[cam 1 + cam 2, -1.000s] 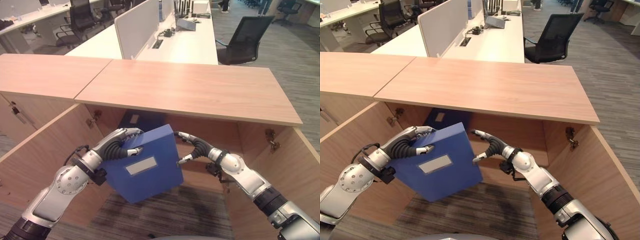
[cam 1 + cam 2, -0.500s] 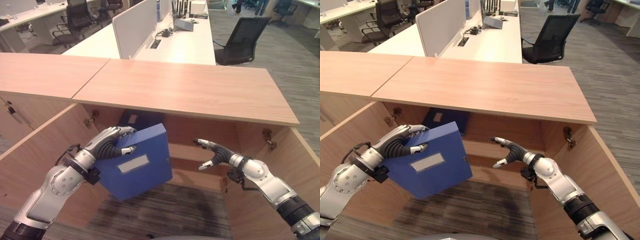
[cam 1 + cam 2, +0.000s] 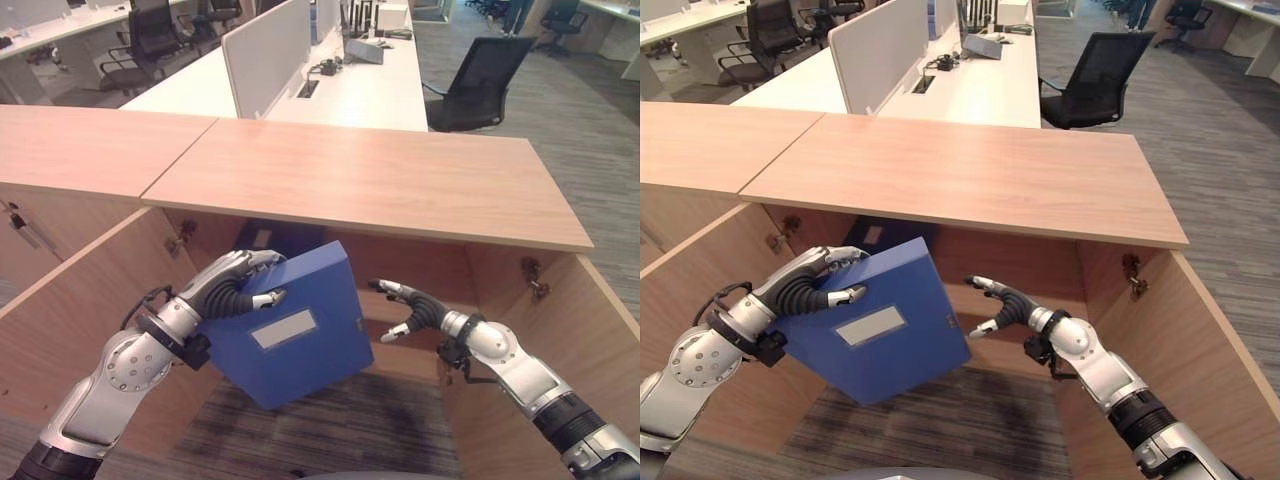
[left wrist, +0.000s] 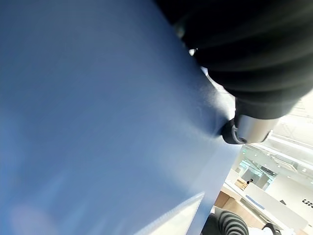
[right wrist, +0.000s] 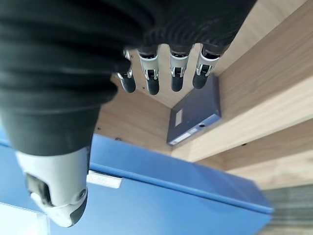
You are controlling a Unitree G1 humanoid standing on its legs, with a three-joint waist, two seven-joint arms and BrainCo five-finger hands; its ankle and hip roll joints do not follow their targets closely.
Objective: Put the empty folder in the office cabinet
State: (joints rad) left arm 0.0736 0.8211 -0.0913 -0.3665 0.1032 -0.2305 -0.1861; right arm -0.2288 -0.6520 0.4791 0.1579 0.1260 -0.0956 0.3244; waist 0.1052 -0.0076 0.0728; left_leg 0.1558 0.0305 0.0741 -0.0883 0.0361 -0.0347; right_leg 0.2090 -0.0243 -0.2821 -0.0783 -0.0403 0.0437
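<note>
The left hand (image 3: 232, 287) is gripping the blue folder (image 3: 290, 330), tilted, fingers curled over its top edge, before the open cabinet (image 3: 420, 268). The right hand (image 3: 412, 309) is hovering just beside it, fingers loosely spread, touching nothing. A second folder (image 3: 883, 236) is lying flat on the shelf behind. Desks (image 3: 350, 85) and a chair (image 3: 480, 75) are showing beyond.
</note>
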